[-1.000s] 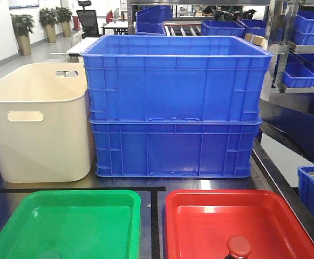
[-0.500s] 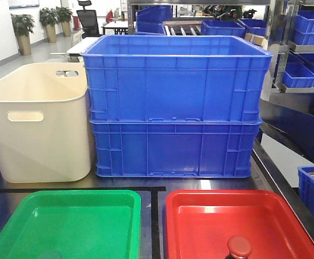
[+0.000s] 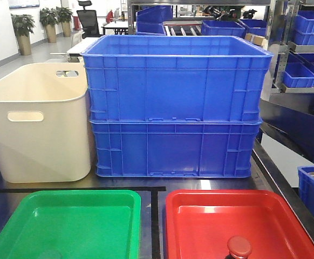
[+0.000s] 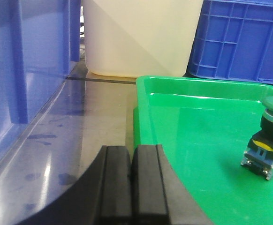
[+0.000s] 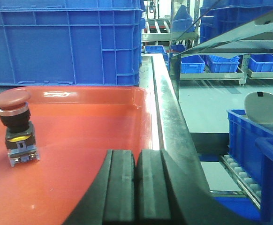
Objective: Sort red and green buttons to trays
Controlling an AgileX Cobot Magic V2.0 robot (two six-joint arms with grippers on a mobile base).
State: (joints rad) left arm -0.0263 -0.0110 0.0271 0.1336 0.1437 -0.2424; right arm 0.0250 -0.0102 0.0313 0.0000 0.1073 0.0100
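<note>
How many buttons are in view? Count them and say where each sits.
2. The red button stands upright in the red tray; the green button stands in the green tray. The deep crates could hide more.

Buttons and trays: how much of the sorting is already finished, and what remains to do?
Done: the red button stands upright in the red tray, and the green button stands in the green tray. In hand: nothing; the left gripper and right gripper are shut and empty. Left: no unsorted button is visible.
</note>
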